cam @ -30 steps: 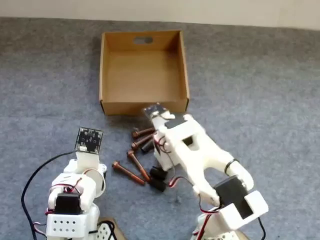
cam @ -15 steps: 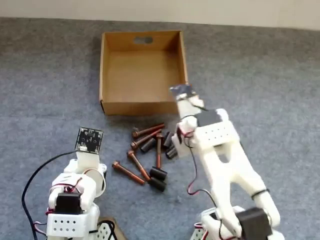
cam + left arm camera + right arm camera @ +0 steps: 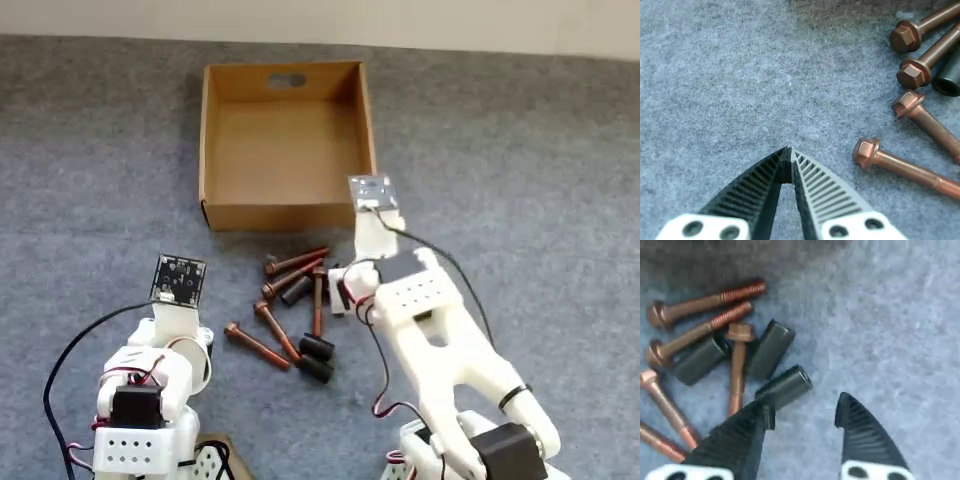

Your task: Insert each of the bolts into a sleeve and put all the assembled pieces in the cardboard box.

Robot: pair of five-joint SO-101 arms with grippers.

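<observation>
Grey felt (image 3: 715, 75), coppery hex bolts (image 3: 867, 151)

Bolts (image 3: 927, 125) and a sleeve (image 3: 947, 79) running off the left wrist view's edge, another sleeve's (image 3: 787, 384) end hiding behind the right pincer (image 3: 806, 407)

No text, number, label or sign can be read anywhere, also not on the cardboard box (image 3: 288, 140)

White arms (image 3: 440, 325), black ribbed tools (image 3: 788, 152)
</observation>
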